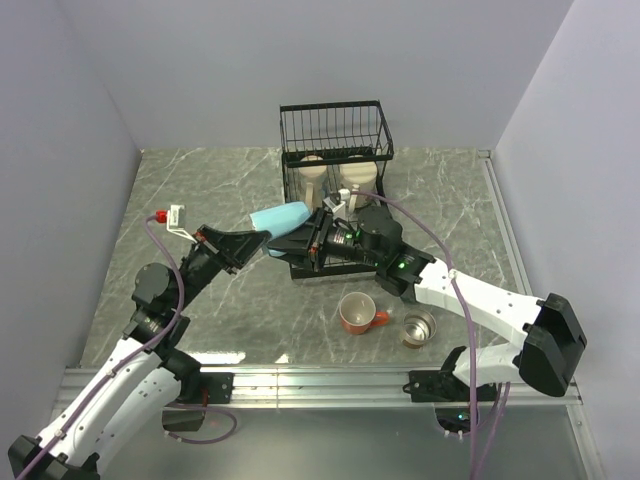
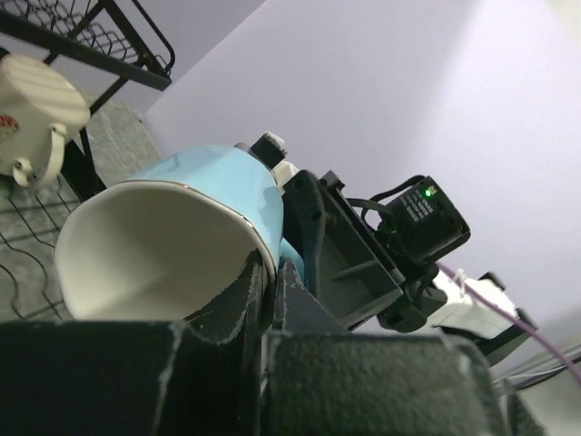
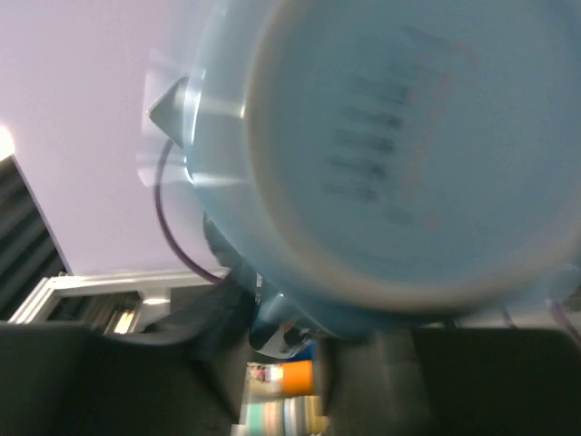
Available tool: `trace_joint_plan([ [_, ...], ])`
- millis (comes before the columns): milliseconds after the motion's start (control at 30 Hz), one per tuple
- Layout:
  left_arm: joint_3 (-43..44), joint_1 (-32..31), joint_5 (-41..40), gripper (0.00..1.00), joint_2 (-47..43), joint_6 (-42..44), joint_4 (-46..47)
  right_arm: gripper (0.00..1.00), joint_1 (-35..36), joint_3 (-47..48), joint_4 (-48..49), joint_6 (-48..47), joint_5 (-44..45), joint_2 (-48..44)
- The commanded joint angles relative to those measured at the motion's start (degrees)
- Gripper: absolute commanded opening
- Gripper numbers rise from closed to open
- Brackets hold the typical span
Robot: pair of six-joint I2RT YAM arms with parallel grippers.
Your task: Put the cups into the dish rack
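Observation:
The light blue cup (image 1: 281,216) hangs on its side above the table, just in front of the dish rack (image 1: 335,112). My left gripper (image 1: 256,243) is shut on its rim; in the left wrist view the fingers (image 2: 238,300) pinch the rim of the cup (image 2: 204,186). My right gripper (image 1: 308,240) is at the cup's other end. The right wrist view is filled by the cup's base (image 3: 399,145), with the handle between my nearly closed fingers (image 3: 163,372). Two cream cups (image 1: 312,176) (image 1: 358,178) sit in the rack's basket. The orange cup (image 1: 358,312) and the steel cup (image 1: 419,327) stand on the table. The dark blue cup is hidden.
The rack's low tray (image 1: 335,266) lies under my right wrist. A cream cup (image 2: 32,109) and the rack's wires (image 2: 100,41) show at the left of the left wrist view. Grey walls close in the marble table (image 1: 200,200) on three sides.

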Motion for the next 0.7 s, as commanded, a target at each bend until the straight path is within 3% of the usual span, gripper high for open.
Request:
trace_joint_plan([
  [0, 5.39, -0.05, 2.02, 0.00, -1.80, 2.21, 5.84, 0.20, -1.17, 1.03, 3.82, 0.12, -0.63, 0.12],
  [100, 5.92, 0.04, 2.81, 0.00, -1.45, 3.09, 4.96, 0.00, -1.61, 0.50, 5.31, 1.09, -0.80, 0.73],
  [300, 7.94, -0.05, 2.12, 0.02, -1.45, 6.78, -2.22, 0.00, -1.79, 2.43, 2.51, -1.36, 0.86, 0.56],
  [500, 11.45, -0.05, -1.84, 0.33, -1.01, 10.03, -13.84, 0.00, -4.15, 3.84, -6.27, -6.99, 2.89, -2.69],
  [567, 12.24, -0.05, -2.10, 0.53, -0.31, 10.03, -17.01, 0.00, -5.03, 4.02, -10.13, -9.44, 3.50, -4.27],
  [667, 12.34, -0.05, -2.80, 0.57, 0.40, 10.56, -19.47, 0.00, -7.32, 4.19, -14.96, -12.69, 4.99, -6.55],
])
